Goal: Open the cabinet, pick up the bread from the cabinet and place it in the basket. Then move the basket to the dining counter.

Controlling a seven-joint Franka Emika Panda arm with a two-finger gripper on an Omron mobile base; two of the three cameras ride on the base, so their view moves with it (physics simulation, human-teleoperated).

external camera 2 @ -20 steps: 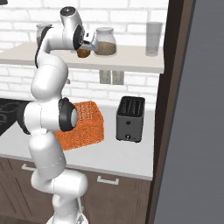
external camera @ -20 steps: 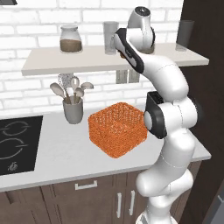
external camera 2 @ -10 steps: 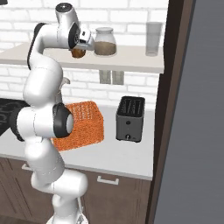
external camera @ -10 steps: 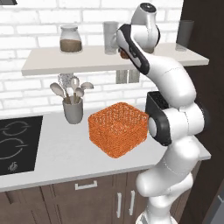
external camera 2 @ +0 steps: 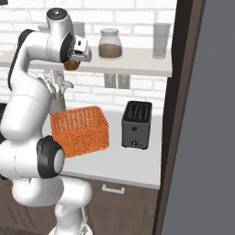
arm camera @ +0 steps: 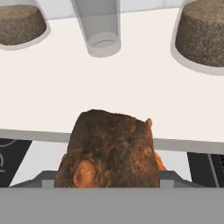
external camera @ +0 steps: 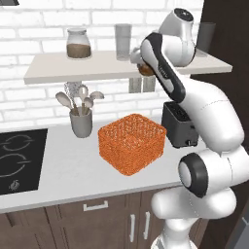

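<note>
The gripper (external camera 2: 72, 61) stays clamped on the bread (arm camera: 109, 151) and has drawn back from the shelf (external camera: 97, 65) over the last second — the loaf now hangs at the shelf's front edge. The basket (external camera: 131, 142) waits on the worktop (external camera: 63, 170) below — lowering the bread into it looks like the next step.

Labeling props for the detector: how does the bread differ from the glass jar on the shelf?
The bread is a dark-brown opaque lump; the jar is clear glass with brown contents and a lid. The bread is held in the pincer at the shelf's front edge; the jar stands upright on the shelf. The bread looks smaller than the jar. Both show brown.
</note>
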